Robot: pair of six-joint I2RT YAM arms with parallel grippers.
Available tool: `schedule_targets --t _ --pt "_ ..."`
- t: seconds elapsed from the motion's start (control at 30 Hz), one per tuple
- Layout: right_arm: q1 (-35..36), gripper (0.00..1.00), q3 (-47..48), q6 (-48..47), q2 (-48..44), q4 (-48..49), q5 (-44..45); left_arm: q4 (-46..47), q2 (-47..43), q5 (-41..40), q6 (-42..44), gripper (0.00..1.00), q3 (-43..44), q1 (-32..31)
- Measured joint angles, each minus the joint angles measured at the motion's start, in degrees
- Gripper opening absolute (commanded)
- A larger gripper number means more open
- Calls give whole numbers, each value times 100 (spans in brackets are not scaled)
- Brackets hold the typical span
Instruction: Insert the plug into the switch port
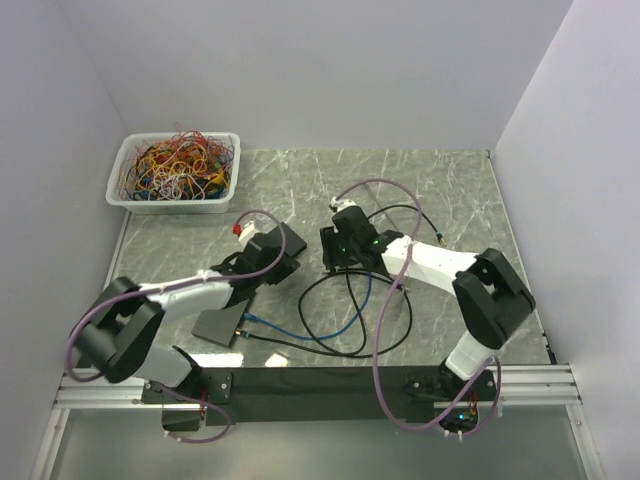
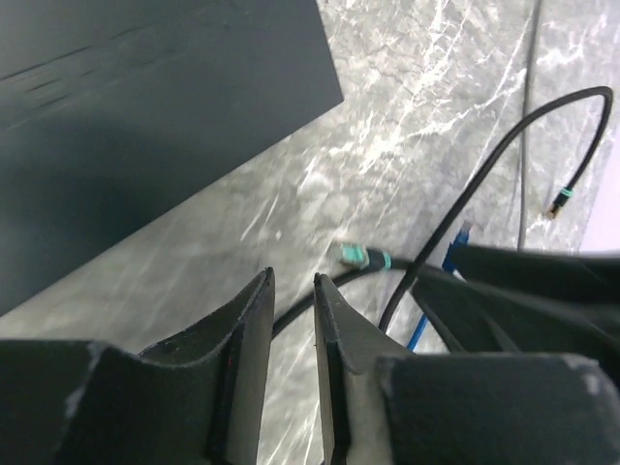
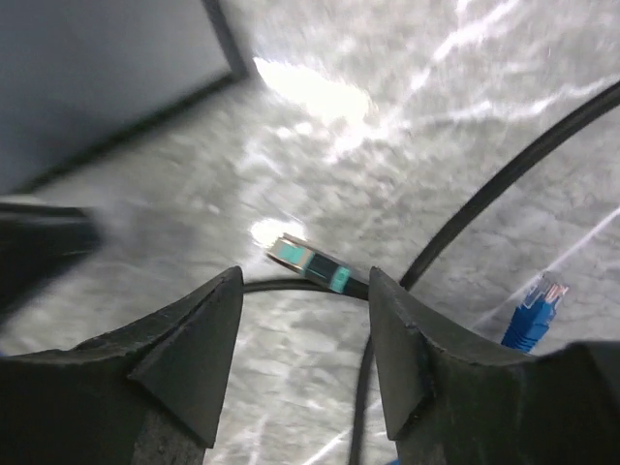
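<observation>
The plug, teal with a metal tip on a black cable, lies loose on the marble table. My right gripper hangs open just above it, one finger on each side and neither touching. In the left wrist view the same plug lies just beyond my left gripper, whose fingers stand a narrow gap apart with nothing between them. A dark flat box, the switch, fills the upper left there and shows again as the switch; its ports are hidden. From above, the left gripper and right gripper face each other mid-table.
A blue plug on a blue cable lies close by the right fingers. Black and blue cables loop over the table's near half. A grey flat box lies near the left arm. A white bin of tangled wires stands at the back left.
</observation>
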Motion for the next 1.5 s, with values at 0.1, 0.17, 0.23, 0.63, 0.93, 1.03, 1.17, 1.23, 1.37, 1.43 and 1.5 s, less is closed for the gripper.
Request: schedule_targets --t 0.1,0.17,0.23,0.63,0.93,1.03,1.17,1.23,1.37,1.43,1.5 --pt "11 63 28 -144 197 -179 11 -96 -468 -68 7 31 -299 4" --pt "11 64 28 -210 269 -275 35 -146 -697 -94 4 31 -487 11" --pt "11 65 48 -267 348 -350 46 -221 -898 -111 7 31 -647 15" --pt "92 69 354 -417 914 -507 70 -267 -1285 -149 20 29 -960 31" --pt "275 34 428 -520 1036 -555 227 -275 -1316 -184 20 28 -1027 33" --pt "289 23 452 -520 1082 -516 269 -280 -1316 -184 22 28 -1027 35" --pt "289 13 455 -538 1086 -468 273 -304 -1364 -186 24 27 -1034 42" --pt "291 9 448 -535 1086 -424 302 -343 -1412 -186 26 26 -1036 42" --pt "310 6 280 -540 957 -240 356 -391 -1482 -170 76 25 -1036 42" --pt "310 5 28 -562 688 -103 352 -369 -1545 -127 149 27 -1036 42" --pt "310 5 -369 -581 160 142 254 -275 -1639 -26 208 27 -1036 42"
